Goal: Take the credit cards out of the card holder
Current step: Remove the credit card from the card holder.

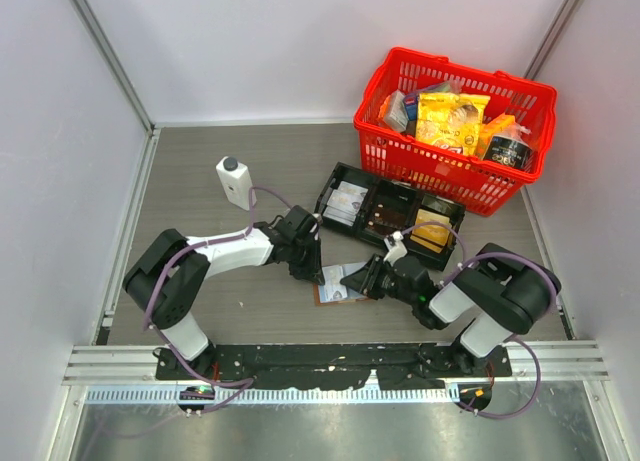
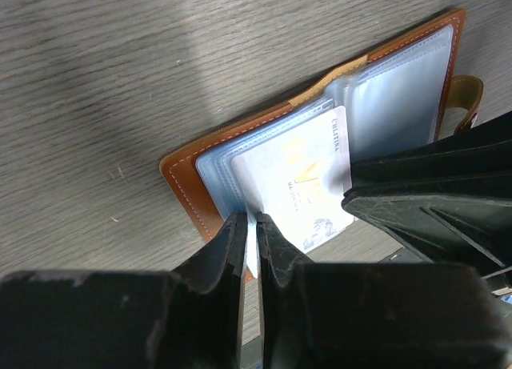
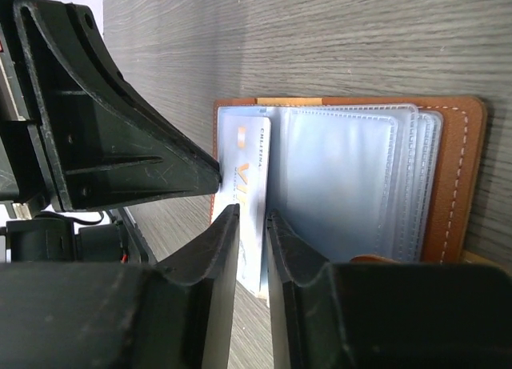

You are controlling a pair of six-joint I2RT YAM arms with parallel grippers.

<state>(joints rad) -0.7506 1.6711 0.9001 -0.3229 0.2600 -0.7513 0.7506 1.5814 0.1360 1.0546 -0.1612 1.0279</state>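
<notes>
The grey desk (image 1: 200, 161) held a red basket (image 1: 430, 166) full of packets and a black tray (image 1: 400, 185). In front of the tray, between the two arms, the brown card holder (image 2: 188, 177) lay open and flat on the desk. It looked light and bendy, with soft see-through pockets. It would likely slide or lift if a card was pulled and nothing pressed it down.

One white credit card (image 2: 308, 185) seemed to stick partway out of a pocket. It looked thin, stiff and smooth, so it could slip from a weak pinch. The best place to hold it seemed to be the bare edge that poked out. It should be pinched on both flat faces, then pulled straight along the pocket.

The left fingers (image 2: 240, 229) were almost together and still closing at that card's edge. The right fingers (image 3: 237, 225) were narrow too. They stood over the card and the pocket beside it, but I could not tell if they gripped anything.
</notes>
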